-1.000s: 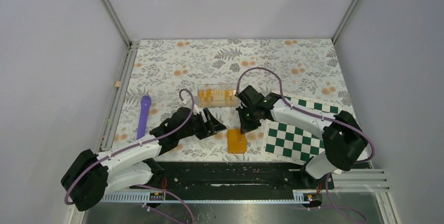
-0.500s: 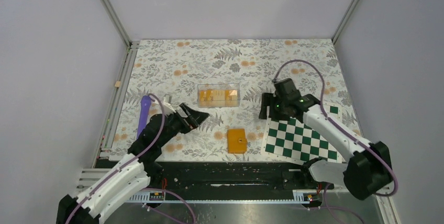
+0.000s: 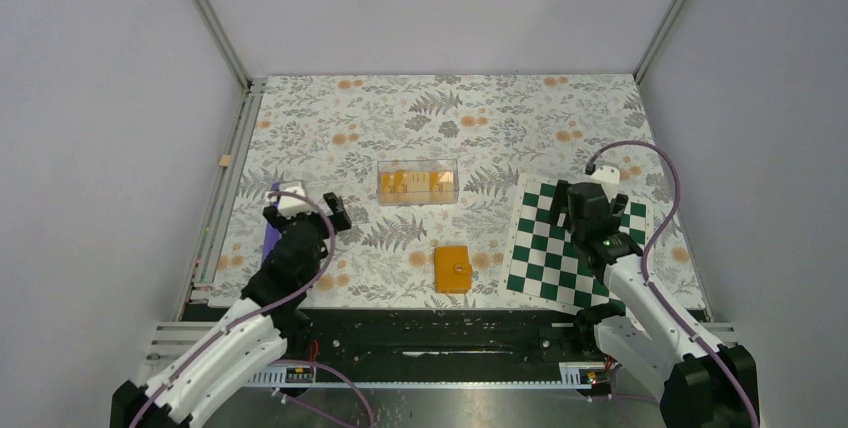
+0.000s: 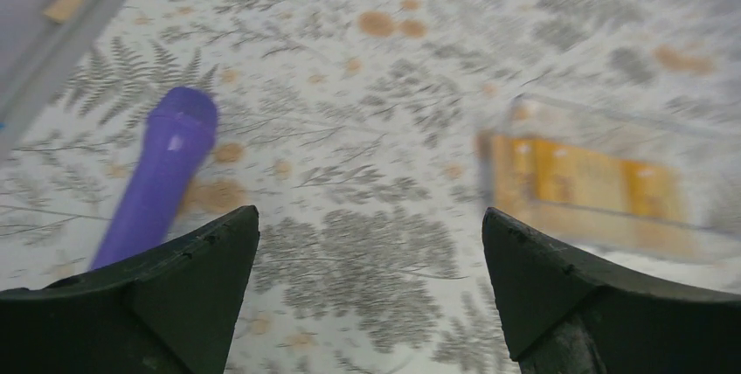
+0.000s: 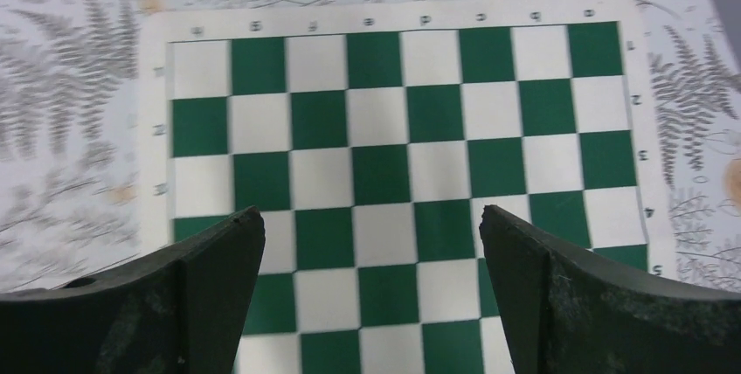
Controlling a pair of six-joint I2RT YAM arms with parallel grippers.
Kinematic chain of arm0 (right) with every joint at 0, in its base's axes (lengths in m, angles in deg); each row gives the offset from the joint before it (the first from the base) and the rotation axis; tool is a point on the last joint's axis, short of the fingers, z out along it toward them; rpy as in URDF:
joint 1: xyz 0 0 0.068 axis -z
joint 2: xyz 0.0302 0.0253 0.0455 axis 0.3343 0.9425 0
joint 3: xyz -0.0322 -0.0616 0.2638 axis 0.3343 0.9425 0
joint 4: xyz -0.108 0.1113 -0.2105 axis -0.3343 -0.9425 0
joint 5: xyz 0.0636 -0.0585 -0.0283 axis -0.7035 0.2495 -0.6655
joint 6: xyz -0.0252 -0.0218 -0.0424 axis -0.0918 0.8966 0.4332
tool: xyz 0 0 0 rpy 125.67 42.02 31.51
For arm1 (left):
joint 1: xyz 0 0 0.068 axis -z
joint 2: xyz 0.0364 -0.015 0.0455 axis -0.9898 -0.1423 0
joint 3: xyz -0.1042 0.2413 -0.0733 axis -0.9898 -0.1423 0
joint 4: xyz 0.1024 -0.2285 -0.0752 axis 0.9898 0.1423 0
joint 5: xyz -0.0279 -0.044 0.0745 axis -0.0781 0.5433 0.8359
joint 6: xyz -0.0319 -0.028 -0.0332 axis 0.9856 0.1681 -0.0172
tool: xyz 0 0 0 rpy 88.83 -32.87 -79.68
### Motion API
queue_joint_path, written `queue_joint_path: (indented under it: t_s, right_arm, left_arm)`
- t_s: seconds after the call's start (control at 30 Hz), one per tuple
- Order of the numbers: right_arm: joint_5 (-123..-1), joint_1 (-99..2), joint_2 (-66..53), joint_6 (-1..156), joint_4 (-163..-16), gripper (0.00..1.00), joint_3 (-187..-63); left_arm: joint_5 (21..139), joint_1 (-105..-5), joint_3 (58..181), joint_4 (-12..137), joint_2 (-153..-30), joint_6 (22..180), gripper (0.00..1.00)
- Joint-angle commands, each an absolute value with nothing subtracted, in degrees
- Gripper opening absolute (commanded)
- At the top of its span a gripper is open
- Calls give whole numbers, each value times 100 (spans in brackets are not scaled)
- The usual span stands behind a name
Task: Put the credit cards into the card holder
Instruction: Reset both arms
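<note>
Right of the card holder (image 3: 452, 269), a chequered board (image 3: 540, 258) (purple cylinder (image 4: 157, 183) left)

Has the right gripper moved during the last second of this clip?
Yes. The right gripper has swung to the right, from beside the card holder to over the chequered board.

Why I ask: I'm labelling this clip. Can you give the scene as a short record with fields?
card holder: orange, closed, flat on the floral table, untouched
credit cards: orange-yellow, inside the clear box behind the holder
left gripper: open, empty, above the table between the purple object and the box
right gripper: open, empty, above the chequered board
task state: no card out of the box yet
</note>
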State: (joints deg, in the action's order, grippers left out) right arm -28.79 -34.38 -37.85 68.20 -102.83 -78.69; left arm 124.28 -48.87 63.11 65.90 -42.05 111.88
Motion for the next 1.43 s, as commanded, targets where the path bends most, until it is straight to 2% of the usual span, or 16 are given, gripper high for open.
queue_joint_path:
  t_s: [0.0,0.17,0.23,0.37,0.57,0.6,0.67,0.73,0.8,0.87,1.4]
  right_arm:
    - [-1592,-3383,-3721,7504,-8225,100,-7046]
    - [-2075,-3227,-3757,8131,-6404,100,-6134]
    - [-2413,-2979,-3587,8188,-5786,99,-6013]
    - [-3245,-2548,-2851,8246,-5572,99,-6399]
    - [-3976,-2309,-1902,8263,-4533,100,-6701]
    - [-4137,-2172,-1617,8132,-4250,99,-6644]
    - [-4432,-2003,-908,7968,-2777,99,-6365]
    - [-4424,-1988,-1152,7982,-3593,99,-6564]
    - [-4462,-1989,-970,7977,-2994,99,-6383]
    - [-4281,-1991,-1124,7899,-3232,100,-6373]
    - [-4346,-1988,-1042,7917,-3076,99,-6392]
  left_arm:
    - [13417,-5003,6039,5032,-5294,9584,99]
    - [12716,-5655,5346,2817,-6304,9275,99]
    - [12006,-6115,5394,2770,-6441,9270,99]
    - [10702,-7023,5372,1990,-6889,9126,99]
    - [9632,-7592,5364,-124,-8401,9003,99]
    - [9442,-7643,5431,-455,-8810,9004,99]
    - [9159,-7654,5536,-864,-9362,8781,99]
    - [9255,-7657,5815,154,-9115,8858,99]
    - [9288,-7659,6039,278,-9276,8861,99]
    - [9770,-7716,6106,472,-9272,9154,99]
    - [10049,-7610,6040,229,-9326,9141,99]
